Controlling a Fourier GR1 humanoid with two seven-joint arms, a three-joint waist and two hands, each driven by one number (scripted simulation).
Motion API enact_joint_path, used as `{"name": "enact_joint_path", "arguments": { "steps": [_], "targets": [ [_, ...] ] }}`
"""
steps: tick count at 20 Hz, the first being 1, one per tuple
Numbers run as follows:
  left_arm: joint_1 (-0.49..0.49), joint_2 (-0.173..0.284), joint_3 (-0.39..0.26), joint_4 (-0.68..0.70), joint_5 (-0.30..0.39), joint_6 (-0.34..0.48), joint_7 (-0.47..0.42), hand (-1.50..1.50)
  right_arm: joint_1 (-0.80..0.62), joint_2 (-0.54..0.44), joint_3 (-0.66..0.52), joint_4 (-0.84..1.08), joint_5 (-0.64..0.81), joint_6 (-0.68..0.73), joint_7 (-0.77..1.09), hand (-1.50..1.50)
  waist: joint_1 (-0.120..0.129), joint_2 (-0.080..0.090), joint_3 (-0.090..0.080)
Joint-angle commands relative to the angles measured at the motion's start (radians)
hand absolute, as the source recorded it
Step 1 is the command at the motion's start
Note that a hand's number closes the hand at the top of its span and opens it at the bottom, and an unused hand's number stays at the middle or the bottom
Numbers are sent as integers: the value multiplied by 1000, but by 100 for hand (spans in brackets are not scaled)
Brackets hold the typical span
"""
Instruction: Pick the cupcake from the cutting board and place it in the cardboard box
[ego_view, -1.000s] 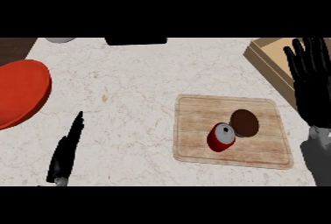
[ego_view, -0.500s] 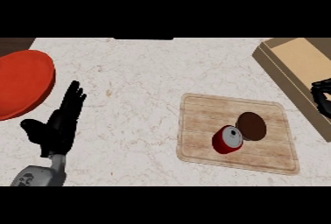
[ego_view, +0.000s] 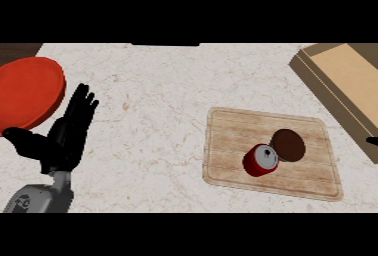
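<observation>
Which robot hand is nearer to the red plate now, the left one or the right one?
Left. The left robot hand, open, stands just right of the red plate. Only a dark tip of the right robot hand shows at the far right edge.

A pale, speckled stone-look counter (ego_view: 162, 90) carries a light wooden cutting board (ego_view: 236, 150) with visible grain, a matt red plate (ego_view: 26, 90), and a plain tan cardboard box (ego_view: 336, 75); a red can's top (ego_view: 266, 157) looks metallic grey.

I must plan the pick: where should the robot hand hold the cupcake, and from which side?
Grip the cupcake around its brown sides, coming from above and from the right. The red can touches its lower left, so that side is blocked; the right side is free on the cutting board.
</observation>
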Motion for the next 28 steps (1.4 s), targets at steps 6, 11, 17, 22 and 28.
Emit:
{"name": "enact_joint_path", "arguments": {
  "steps": [6, 11, 17, 22, 28],
  "targets": [
    [13, 32, 38, -35, 24, -36, 30, 0, -143, -178, 201, -45, 168, 320, 144, -150, 1, -6, -3],
    [41, 9, 33, -129, -10, 7, 100, 0, -202, -111, 168, -101, 119, 424, 276, -150, -20, -9, -3],
    [78, -19, 59, -127, -33, -17, 89, 0, -160, -13, 122, -238, 86, 440, 409, -150, -28, -10, -3],
    [90, -24, 78, -155, -28, -53, 97, 0, -104, 5, 110, -354, 132, 423, 514, -150, -29, -10, -3],
    [-7, -60, 101, -42, -87, -45, 79, 0, -71, 119, 116, -424, 154, 424, 617, -150, -32, -9, -3]
  ]
}}
